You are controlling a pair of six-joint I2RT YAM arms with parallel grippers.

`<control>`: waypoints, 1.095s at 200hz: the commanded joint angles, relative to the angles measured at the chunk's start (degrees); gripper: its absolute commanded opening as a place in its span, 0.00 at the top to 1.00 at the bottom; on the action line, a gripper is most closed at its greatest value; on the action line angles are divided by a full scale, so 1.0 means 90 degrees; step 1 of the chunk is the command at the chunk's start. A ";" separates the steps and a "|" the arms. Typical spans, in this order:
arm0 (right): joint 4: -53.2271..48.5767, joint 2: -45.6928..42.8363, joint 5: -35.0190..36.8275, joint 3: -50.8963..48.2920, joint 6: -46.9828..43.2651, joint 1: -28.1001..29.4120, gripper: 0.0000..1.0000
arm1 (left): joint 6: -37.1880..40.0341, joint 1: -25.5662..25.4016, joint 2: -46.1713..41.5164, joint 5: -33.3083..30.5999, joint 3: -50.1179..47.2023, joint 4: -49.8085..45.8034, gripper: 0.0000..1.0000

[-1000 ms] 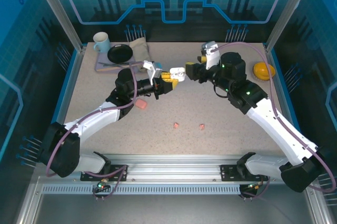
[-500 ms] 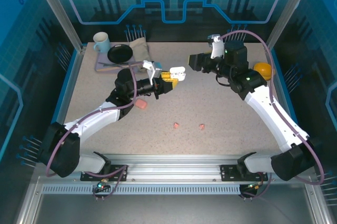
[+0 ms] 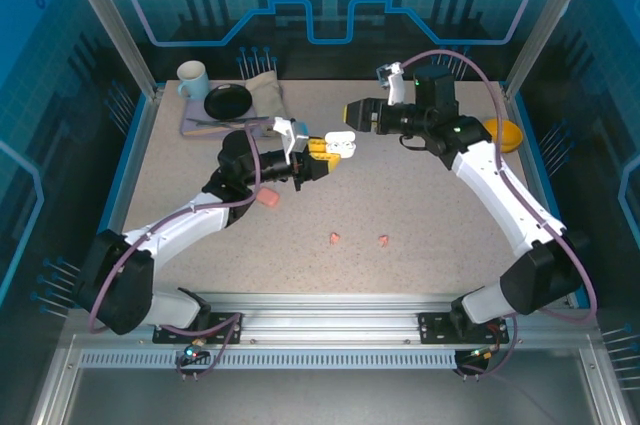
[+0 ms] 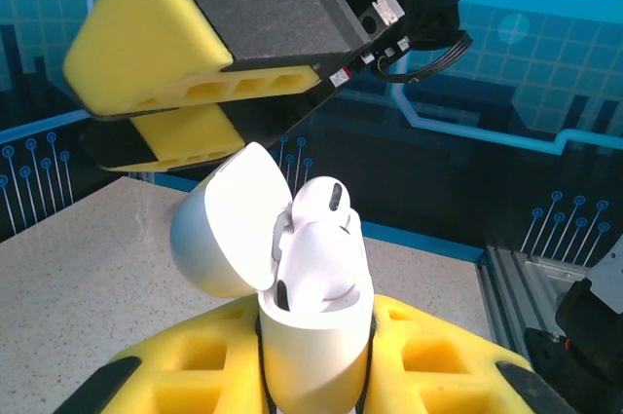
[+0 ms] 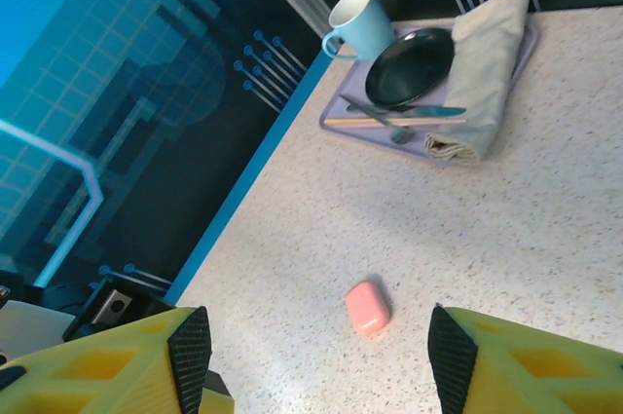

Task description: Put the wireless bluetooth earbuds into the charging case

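Down front, a salmon-pink earbud and a second pink earbud lie loose on the table. Further in, a pink case rests beside the left arm. The left gripper is clamped on the white charging case, lid flipped open, a white earbud seated inside. Just beyond, the right gripper hangs with jaws spread, grasping nothing

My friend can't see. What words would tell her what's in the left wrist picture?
An open white charging case, lid tipped left and a white earbud poking out, stands gripped in the yellow-fingered left pincer. The right pincer hangs open above and left of it, over a speckled table.
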 commanded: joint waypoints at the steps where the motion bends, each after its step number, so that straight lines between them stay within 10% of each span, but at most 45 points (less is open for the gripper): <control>1: 0.0043 0.0157 -0.0534 0.0281 0.0178 0.0082 0.37 | 0.0056 0.0032 0.0122 0.0198 0.0082 0.0179 1.00; 152: -0.0684 -0.0721 -0.1159 -0.0386 -0.0047 0.0886 0.46 | -0.0314 0.0163 0.0587 -0.0720 0.0166 0.0523 1.00; 219: -0.1046 -0.2089 0.0879 -0.1340 0.0648 0.0133 0.42 | -0.0494 0.0213 0.1047 -0.0908 0.0492 -0.0132 1.00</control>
